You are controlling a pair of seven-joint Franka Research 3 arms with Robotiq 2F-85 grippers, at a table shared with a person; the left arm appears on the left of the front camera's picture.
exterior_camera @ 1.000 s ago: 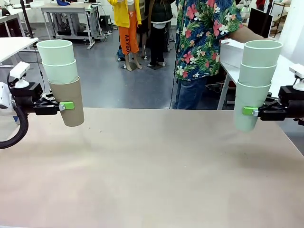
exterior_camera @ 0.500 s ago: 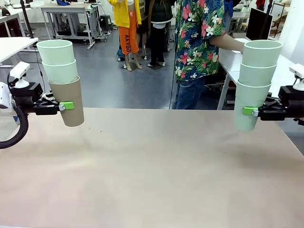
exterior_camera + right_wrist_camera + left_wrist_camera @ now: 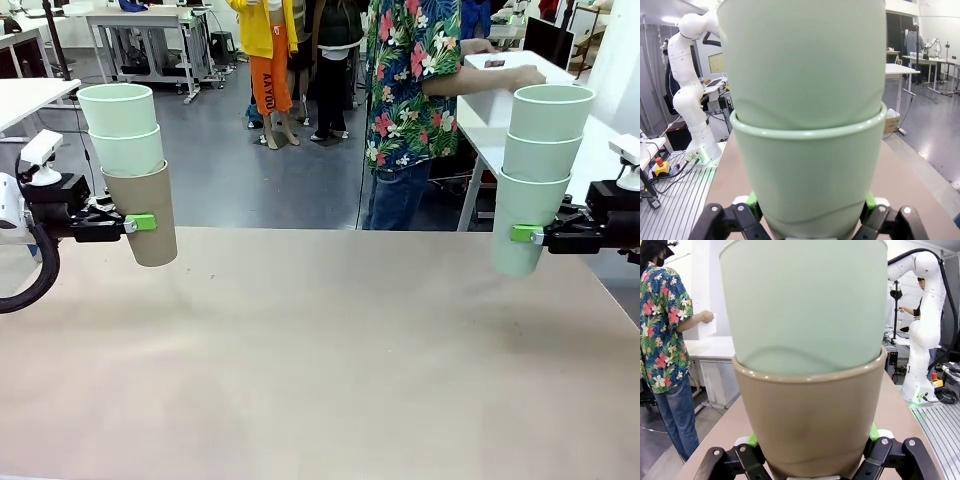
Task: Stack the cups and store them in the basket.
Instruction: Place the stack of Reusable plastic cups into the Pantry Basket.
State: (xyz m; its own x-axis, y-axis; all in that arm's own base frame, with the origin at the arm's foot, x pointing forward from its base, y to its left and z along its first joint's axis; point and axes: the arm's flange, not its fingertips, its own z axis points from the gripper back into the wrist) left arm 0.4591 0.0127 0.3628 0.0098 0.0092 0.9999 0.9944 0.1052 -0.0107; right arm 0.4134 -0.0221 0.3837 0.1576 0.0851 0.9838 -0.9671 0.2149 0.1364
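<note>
Above table (image 3: 320, 350), left gripper (image 3: 141, 222) clenched tan-brown cup (image 3: 146, 245) nesting two mint cups (image 3: 120, 130); right gripper (image 3: 521, 234) clamped three-cup mint stack (image 3: 540, 150). Stacks unmerged, white basket (image 3: 490, 95) at person's hands, storing apparently pending.

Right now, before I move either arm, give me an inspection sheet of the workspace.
Surface: table, plain tan top.
Job's things: left stack, tan-brown cup with two mint cups nested in it; right stack, three mint cups nested. Both are upright and held off the table. Basket: possibly the white box under the person's hands; cannot tell.
Clutter: nothing seen.
Grippers: left gripper shut on the tan-brown cup; right gripper shut on the right stack's bottom cup.
Cables: black cable looping below the left arm.
Surroundings: person at the far side, reaching to a side table.
</note>
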